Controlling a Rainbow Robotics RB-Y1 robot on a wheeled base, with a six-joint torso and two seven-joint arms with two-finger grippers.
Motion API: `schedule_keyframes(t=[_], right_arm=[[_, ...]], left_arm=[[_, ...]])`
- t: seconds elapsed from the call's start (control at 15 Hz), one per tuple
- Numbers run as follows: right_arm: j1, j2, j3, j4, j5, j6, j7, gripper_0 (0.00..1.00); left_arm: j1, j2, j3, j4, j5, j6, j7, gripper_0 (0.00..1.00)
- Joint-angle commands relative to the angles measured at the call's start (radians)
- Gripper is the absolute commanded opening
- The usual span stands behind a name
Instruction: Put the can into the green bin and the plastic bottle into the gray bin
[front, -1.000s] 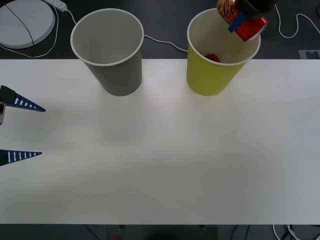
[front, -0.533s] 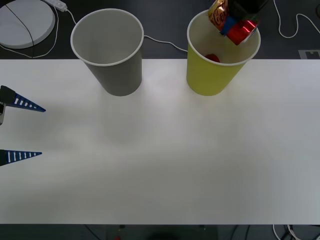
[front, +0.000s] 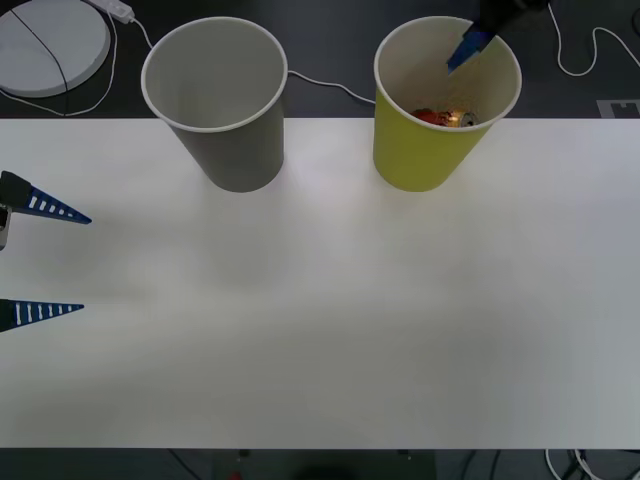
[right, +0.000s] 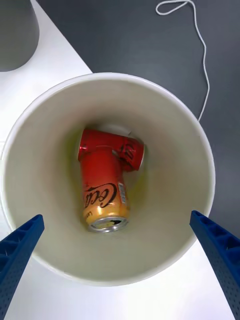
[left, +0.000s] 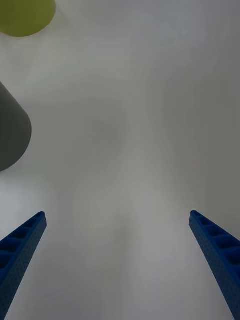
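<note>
The can (front: 455, 118) lies on its side at the bottom of the green bin (front: 420, 160), gold top toward the near wall. From the right wrist, the can (right: 105, 192) rests against a second red can (right: 112, 147) inside the green bin (right: 170, 150). My right gripper (front: 480, 45) hangs open above that bin's far rim, its fingers (right: 20, 245) spread wide with nothing between them. The gray bin (front: 235, 150) stands upright to the left. At the table's left edge my left gripper (front: 85, 262) waits open. The plastic bottle is out of view.
A white table (front: 320, 330) stretches in front of both cups. Behind it on the dark floor are a white round disc (front: 45, 45) and white cables (front: 320, 82). The left wrist view catches the gray bin (left: 10, 130) and the green bin (left: 25, 15).
My right gripper opened and let go of the can, which fell into the green bin beside the other red can. The left arm has not moved.
</note>
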Motion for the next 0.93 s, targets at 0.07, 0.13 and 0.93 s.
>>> schedule_keyframes(t=[0.07, 0.13, 0.93], right_arm=[[0.008, -0.054, -0.055, -0.009, -0.071, 0.0, 0.027, 1.0], [0.021, -0.077, -0.071, -0.025, -0.095, 0.0, 0.039, 1.0], [0.589, -0.324, -0.516, -0.572, -0.31, 0.0, 0.225, 1.0]], left_arm=[[0.0, 0.0, 0.0, 0.0, 0.0, 0.0, 0.0, 1.0], [0.0, 0.0, 0.0, 0.0, 0.0, 0.0, 0.0, 1.0], [0.0, 0.0, 0.0, 0.0, 0.0, 0.0, 0.0, 1.0]])
